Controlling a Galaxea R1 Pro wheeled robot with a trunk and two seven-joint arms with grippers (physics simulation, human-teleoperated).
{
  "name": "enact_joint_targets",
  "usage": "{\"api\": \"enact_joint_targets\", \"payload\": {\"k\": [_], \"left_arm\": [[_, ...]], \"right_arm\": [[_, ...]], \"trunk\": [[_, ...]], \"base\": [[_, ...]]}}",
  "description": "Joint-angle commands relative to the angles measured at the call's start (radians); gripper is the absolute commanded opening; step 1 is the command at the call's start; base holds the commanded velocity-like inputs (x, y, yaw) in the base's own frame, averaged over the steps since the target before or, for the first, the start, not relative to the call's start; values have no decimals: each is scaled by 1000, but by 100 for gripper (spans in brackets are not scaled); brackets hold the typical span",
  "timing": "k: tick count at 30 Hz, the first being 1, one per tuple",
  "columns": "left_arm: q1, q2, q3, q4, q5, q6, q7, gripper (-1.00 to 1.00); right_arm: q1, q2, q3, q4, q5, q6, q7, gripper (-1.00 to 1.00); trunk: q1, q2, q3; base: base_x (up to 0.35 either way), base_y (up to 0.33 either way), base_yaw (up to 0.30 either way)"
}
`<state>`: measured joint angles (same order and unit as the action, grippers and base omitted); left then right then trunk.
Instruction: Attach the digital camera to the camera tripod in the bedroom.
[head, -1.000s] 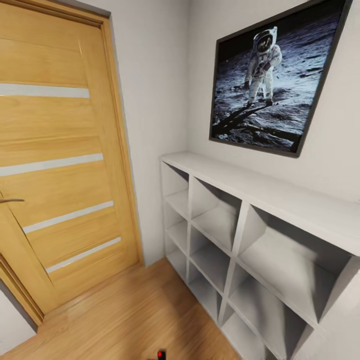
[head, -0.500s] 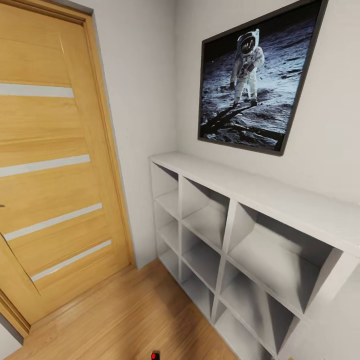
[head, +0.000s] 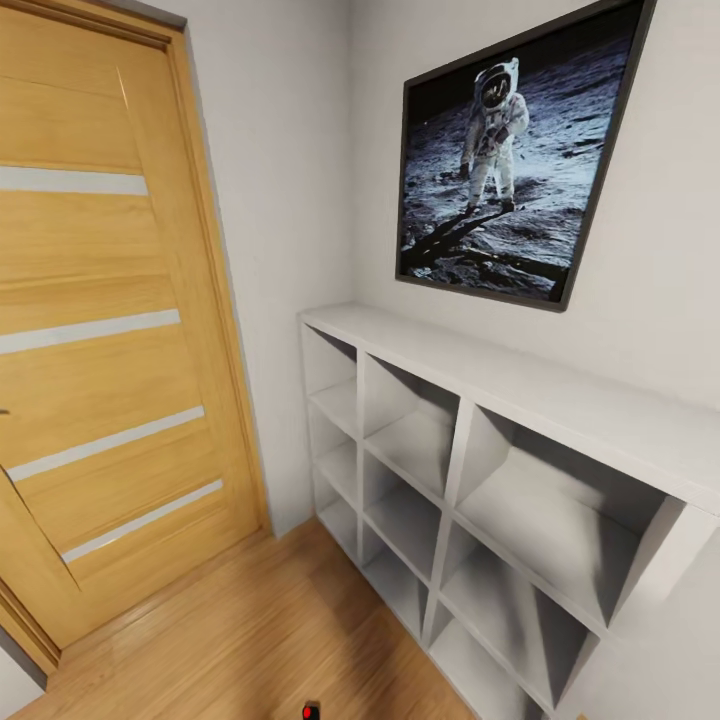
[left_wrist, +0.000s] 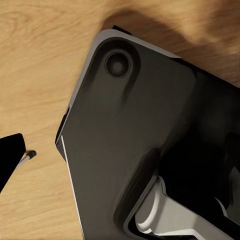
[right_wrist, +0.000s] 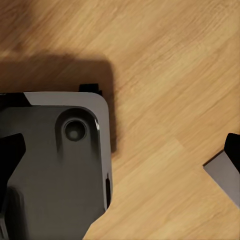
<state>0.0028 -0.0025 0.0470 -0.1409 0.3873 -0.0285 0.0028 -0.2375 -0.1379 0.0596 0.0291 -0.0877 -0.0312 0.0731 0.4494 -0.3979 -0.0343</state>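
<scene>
Wood door (head: 110, 330) at left, shut. White cube shelves (head: 480, 470) along right wall, moon picture (head: 510, 160) above. Wood floor (head: 250, 640) below. Robot base (left_wrist: 140, 150) over floor in wrist views. Tiny red dot (head: 310, 712) at bottom edge, maybe camera button, can't tell. Tripod not found yet. Step: looking around bedroom. Next: turn, find tripod. Jaws: can't tell.

- Door (head: 100, 330): honey-yellow wood grain, crossed by pale grey-white horizontal strips.
- Walls (head: 290, 180): plain off-white.
- Cube shelves (head: 470, 470): white, grey-shaded inside.
- Framed picture (head: 510, 160): dark frame; white-suited astronaut on grey-blue lunar ground, black sky.
- Floor (head: 250, 640): light golden wood grain.
- Robot base (left_wrist: 135, 145): dark grey, lighter grey edge.
- Red dot (head: 309, 711) at the head view's lower edge.
</scene>
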Motion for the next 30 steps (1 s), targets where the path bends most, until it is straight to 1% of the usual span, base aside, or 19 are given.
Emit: {"api": "enact_joint_targets", "payload": {"k": [1, 7, 19, 30], "left_arm": [[0, 0, 5, -2, -1, -1, 0, 100], [0, 0, 4, -1, 0, -1, 0, 100], [0, 0, 4, -2, 4, -1, 0, 100], [0, 0, 5, -2, 2, -1, 0, 100]], "right_arm": [[-2, 0, 6, 3, -9, -3, 5, 100], [-2, 1, 6, 3, -9, -4, 4, 100], [-2, 0, 6, 3, -7, -4, 3, 100], [-2, 1, 7, 3, -8, -4, 2, 100]], "trunk": [[1, -2, -2], [1, -2, -2], [1, -2, -2], [1, -2, -2]], "base": [[0, -5, 0], [0, -114, 0], [0, -241, 0], [0, -40, 0]]}}
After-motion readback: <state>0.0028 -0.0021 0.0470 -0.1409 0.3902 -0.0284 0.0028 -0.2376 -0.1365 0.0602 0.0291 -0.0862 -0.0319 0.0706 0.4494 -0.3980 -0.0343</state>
